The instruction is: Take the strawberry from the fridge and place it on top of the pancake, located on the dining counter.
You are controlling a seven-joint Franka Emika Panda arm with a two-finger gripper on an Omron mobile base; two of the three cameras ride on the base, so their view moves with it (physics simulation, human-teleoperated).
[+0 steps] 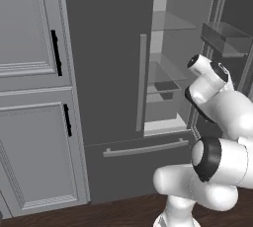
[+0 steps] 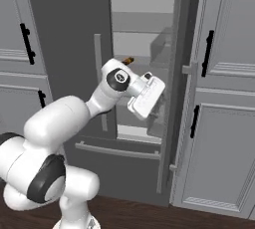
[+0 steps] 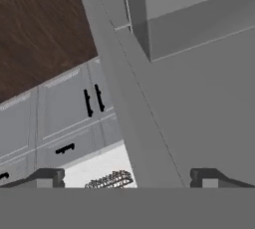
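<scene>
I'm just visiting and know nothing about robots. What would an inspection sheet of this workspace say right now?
Surface: dark wood floor; pale grey shelves inside the fridge.
Job's things: fridge right door swung open, left door shut; strawberry nothing seen; dining counter nothing seen.
Clutter: a small orange-brown item on a fridge shelf, just above the arm's wrist; a dark bin lower in the fridge.
Grippers: gripper at the fridge opening, fingertips wide apart, nothing between them.
Cables: nothing seen.
Surroundings: light grey panelled cabinets with black handles on both sides of the fridge; a grey bar handle across the lower drawer.
</scene>
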